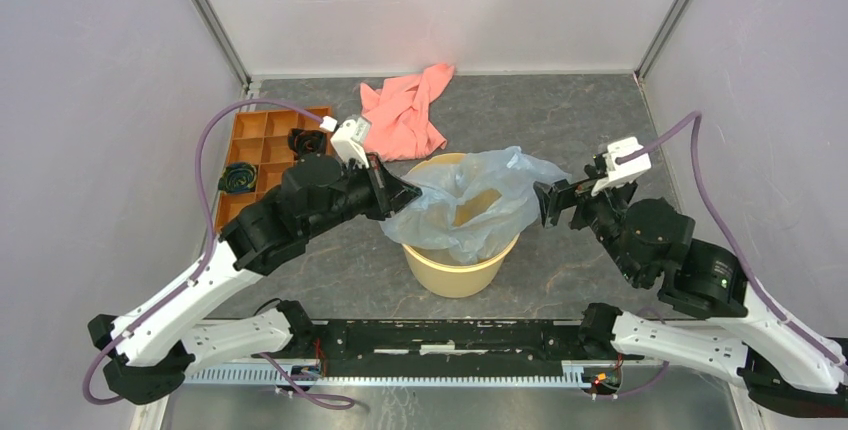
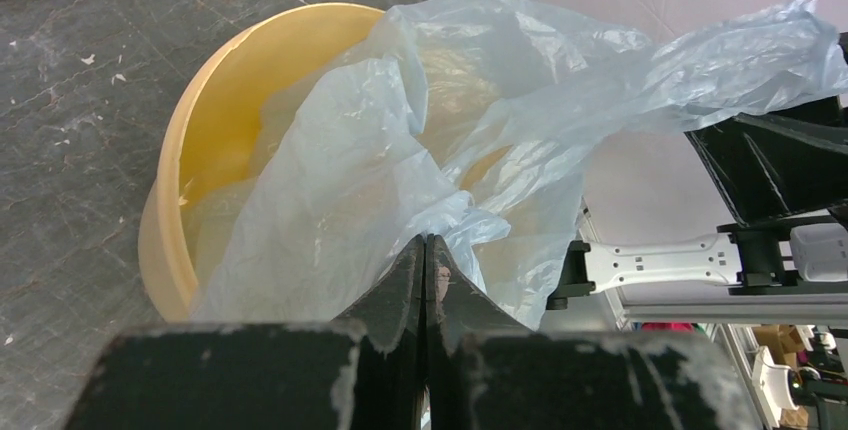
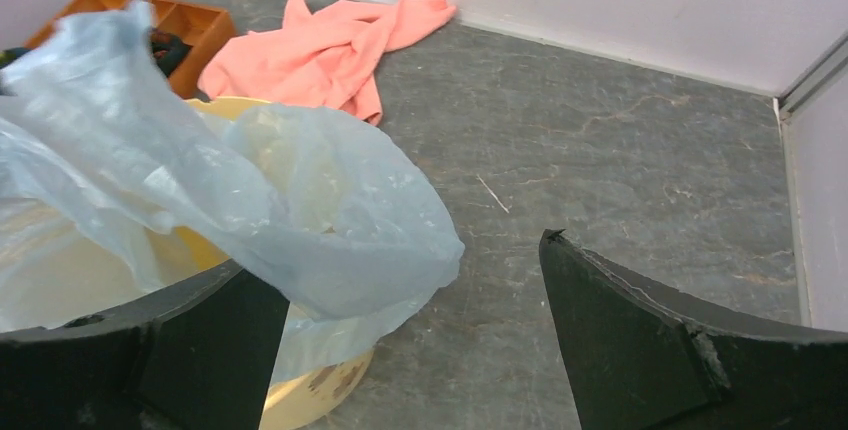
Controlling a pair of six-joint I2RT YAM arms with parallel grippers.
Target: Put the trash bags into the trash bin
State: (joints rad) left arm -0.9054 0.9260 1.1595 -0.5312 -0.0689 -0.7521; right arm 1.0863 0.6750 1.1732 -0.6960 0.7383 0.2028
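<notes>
The pale yellow trash bin (image 1: 455, 275) stands mid-table. The thin bluish-grey trash bag (image 1: 470, 200) is spread over its mouth, partly inside and draped over the rim. My left gripper (image 1: 408, 190) is at the bin's left rim, shut on the bag's edge; in the left wrist view its jaws (image 2: 428, 242) pinch the film (image 2: 380, 170) above the bin (image 2: 200, 130). My right gripper (image 1: 548, 202) is open just right of the bin, beside the bag's right edge. In the right wrist view the bag (image 3: 230, 190) lies over the left finger (image 3: 200, 340), not clamped.
A salmon-pink cloth (image 1: 405, 110) lies behind the bin. An orange compartmented tray (image 1: 262, 155) with dark items sits at the back left. Walls close in the table on three sides.
</notes>
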